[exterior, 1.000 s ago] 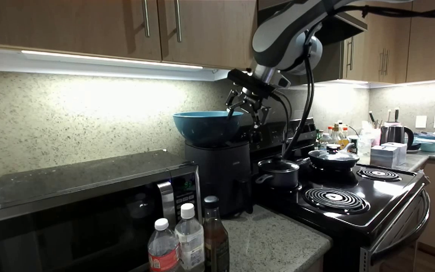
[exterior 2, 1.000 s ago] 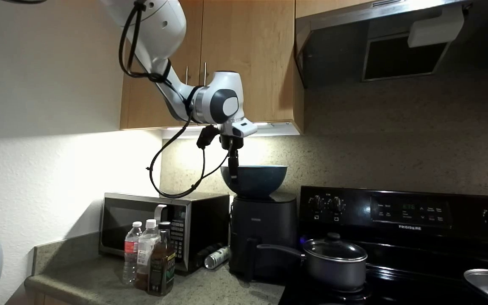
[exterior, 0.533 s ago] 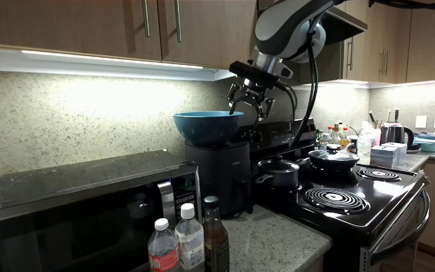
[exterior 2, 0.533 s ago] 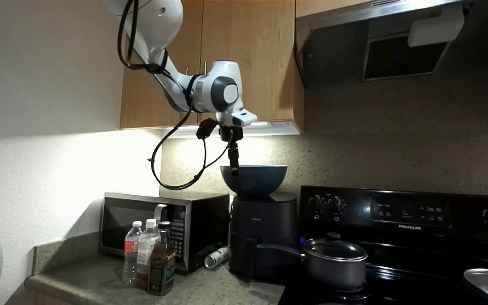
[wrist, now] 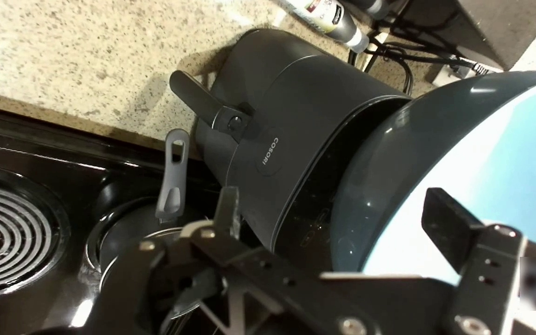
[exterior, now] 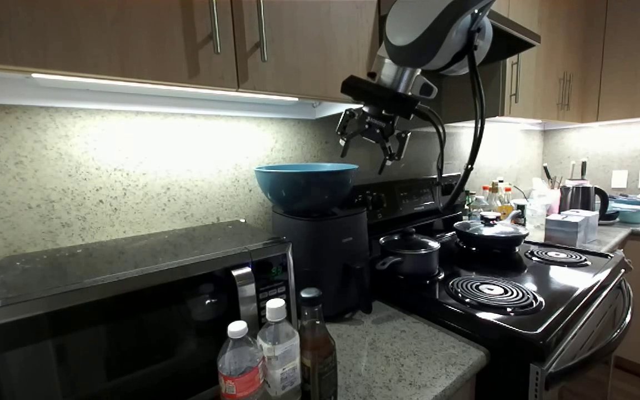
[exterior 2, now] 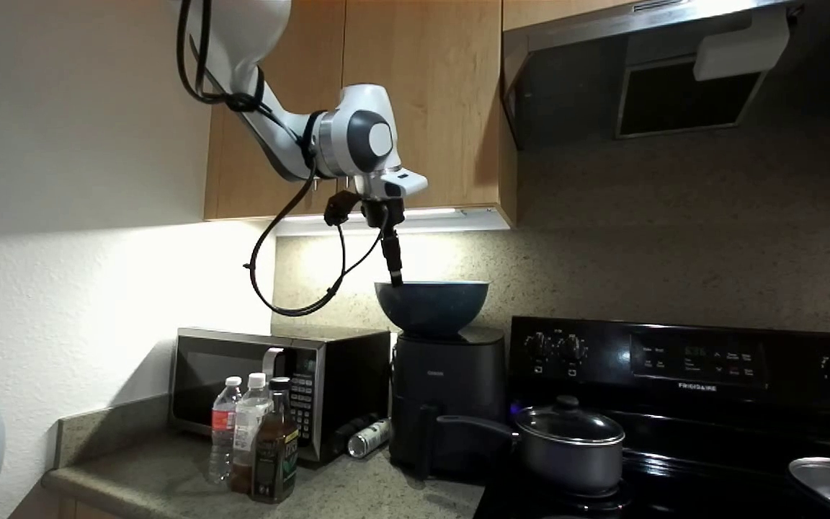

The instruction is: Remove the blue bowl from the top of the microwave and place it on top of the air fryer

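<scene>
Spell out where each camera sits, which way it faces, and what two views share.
In an exterior view: near the microwave, facing along the counter toward the stove; arm and open jaws show.
In an exterior view: before the counter and stove, facing the backsplash; arm at upper left, jaws edge-on.
Wrist view: on the wrist, looking down past the parted jaws at the blue bowl and Cosori air fryer.
Both exterior views share the blue bowl on the air fryer.
</scene>
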